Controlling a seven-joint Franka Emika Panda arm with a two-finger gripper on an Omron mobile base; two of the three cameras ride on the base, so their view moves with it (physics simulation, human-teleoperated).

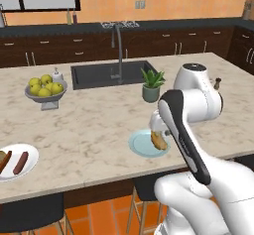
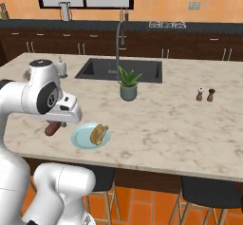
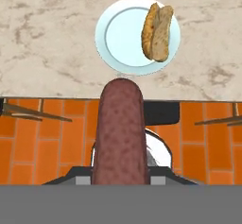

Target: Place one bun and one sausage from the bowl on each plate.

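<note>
Sausage point(image 3: 118, 133): pinched between the jaws of the gripper point(image 2: 53, 126), hanging in the air near the counter edge, just short of the blue plate.
Blue plate point(image 3: 113, 38): carried a bun point(image 3: 157, 31) toward one side; no sausage on it yet.
White plate point(image 1: 29, 165): held a second sausage point(image 1: 20, 162) beside a brown piece at its edge, likely the other bun.
Left to do: by my judgement, only setting the held sausage down beside the bun.

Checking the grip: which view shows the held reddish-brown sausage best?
The hand view: the reddish-brown sausage fills its centre, aimed at the pale blue plate. The right base view shows one end under the claw.
</note>
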